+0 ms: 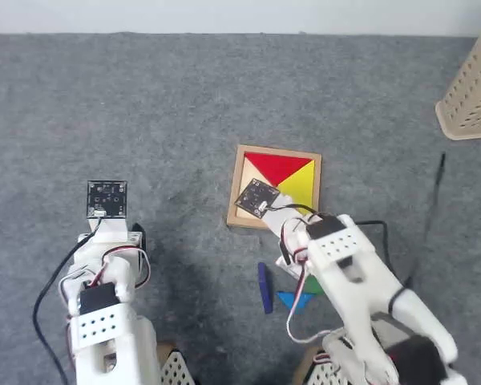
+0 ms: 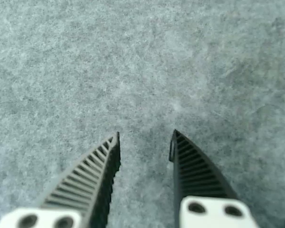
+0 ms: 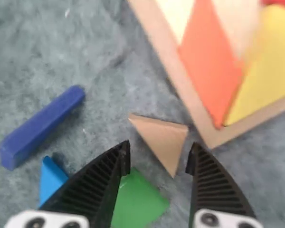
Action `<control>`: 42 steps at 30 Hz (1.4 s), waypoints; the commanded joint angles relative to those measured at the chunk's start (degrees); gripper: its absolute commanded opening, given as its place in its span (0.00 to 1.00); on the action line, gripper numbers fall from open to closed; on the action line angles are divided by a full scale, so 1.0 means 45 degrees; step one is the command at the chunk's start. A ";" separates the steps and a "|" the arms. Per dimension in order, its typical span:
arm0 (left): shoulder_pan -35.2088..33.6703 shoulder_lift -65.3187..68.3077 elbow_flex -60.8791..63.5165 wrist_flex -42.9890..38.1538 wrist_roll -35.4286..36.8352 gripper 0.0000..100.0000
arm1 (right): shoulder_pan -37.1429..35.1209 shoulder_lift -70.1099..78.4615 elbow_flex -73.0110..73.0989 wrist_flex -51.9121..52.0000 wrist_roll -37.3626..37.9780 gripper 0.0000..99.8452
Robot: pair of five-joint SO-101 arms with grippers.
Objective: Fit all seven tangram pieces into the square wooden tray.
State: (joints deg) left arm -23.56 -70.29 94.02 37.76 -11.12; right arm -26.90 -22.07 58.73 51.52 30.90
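Two grippers stand with jaws apart and nothing between them. The right gripper point(image 3: 159, 151) hangs over the grey felt point(image 3: 47, 52) just short of the square wooden tray point(image 3: 192, 95). A tan triangle point(image 3: 164, 140) lies flat on the felt straight ahead of it, in the gap between its fingertips and just beside the tray's near corner. Partly hidden behind one finger are a green piece point(image 3: 140, 202) and a light blue triangle point(image 3: 48, 178). Farther out on that side a dark blue piece point(image 3: 40, 126) shows as a narrow bar. Beyond the gripper, the tray holds an orange piece point(image 3: 209, 61), a yellow triangle point(image 3: 270, 71) and a red triangle point(image 1: 276, 166). The left gripper point(image 2: 146, 135) hangs over bare felt, well apart from the tray.
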 commanded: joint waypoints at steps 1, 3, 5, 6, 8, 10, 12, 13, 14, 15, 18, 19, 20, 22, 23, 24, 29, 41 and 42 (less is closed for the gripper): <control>-0.0059 -0.0254 -0.0049 -0.0332 -0.0078 0.17 | -0.0107 0.0557 -0.0879 -0.0537 0.0274 0.20; -0.0059 -0.0254 -0.0049 -0.0332 -0.0078 0.17 | -0.0107 0.0830 -0.0879 -0.0635 0.0274 0.20; -0.0059 -0.0254 -0.0049 -0.0332 -0.0078 0.17 | -0.0107 0.1006 -0.0879 -0.0694 0.0274 0.20; -0.0059 -0.0254 -0.0049 -0.0332 -0.0078 0.17 | -0.0107 0.1065 -0.0879 -0.0694 0.0274 0.20; -0.0059 -0.0254 -0.0049 -0.0332 -0.0078 0.17 | -0.0147 0.1045 -0.0860 -0.0615 0.0274 0.20; -0.0059 -0.0254 -0.0049 -0.0332 -0.0078 0.17 | -0.0205 0.0967 -0.0801 -0.0537 0.0254 0.20; -0.0059 -0.0254 -0.0049 -0.0332 -0.0078 0.17 | -0.0205 0.0811 -0.0860 0.0068 0.0254 0.20; -0.0059 -0.0254 -0.0049 -0.0332 -0.0078 0.17 | -0.0205 0.0654 -0.0879 0.0381 0.0215 0.20; -0.0059 -0.0254 -0.0049 -0.0332 -0.0078 0.17 | -0.0225 0.0440 -0.0879 0.0576 -0.0020 0.20; -0.0059 -0.0254 -0.0049 -0.0332 -0.0078 0.17 | -0.0225 0.0166 -0.0879 0.0791 -0.0410 0.20; -0.0059 -0.0254 -0.0049 -0.0332 -0.0078 0.17 | -0.0225 -0.0889 -0.0879 0.1377 -0.1133 0.20; -0.0059 -0.0254 -0.0049 -0.0332 -0.0078 0.17 | -0.0225 -0.1260 -0.0860 0.1553 -0.1114 0.20; -0.0059 -0.0254 -0.0049 -0.0332 -0.0078 0.17 | -0.0225 -0.1592 -0.0860 0.1651 -0.1114 0.20; -0.0059 -0.0254 -0.0049 -0.0332 -0.0078 0.17 | -0.0147 -0.2081 -0.0860 0.1709 -0.1114 0.20; -0.0059 -0.0254 -0.0049 -0.0332 -0.0078 0.17 | -0.0147 -0.2276 -0.0840 0.1768 -0.1094 0.20; -0.0059 -0.0254 -0.0049 -0.0332 -0.0078 0.17 | -0.0147 -0.2413 -0.0860 0.1846 -0.1094 0.20; -0.0059 -0.0254 -0.0049 -0.0332 -0.0078 0.17 | -0.0147 -0.2276 -0.1563 0.1338 0.0391 0.20; -0.0059 -0.0254 -0.0049 -0.0332 -0.0078 0.17 | -0.0381 0.1905 -0.2110 -0.0303 0.2950 0.21; -0.0059 -0.0254 -0.0049 -0.0332 -0.0078 0.17 | -0.0440 0.2120 -0.2110 -0.0322 0.2950 0.20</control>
State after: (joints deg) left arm -23.56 -70.29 94.02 37.76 -11.12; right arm -27.60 -14.07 52.48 51.69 42.86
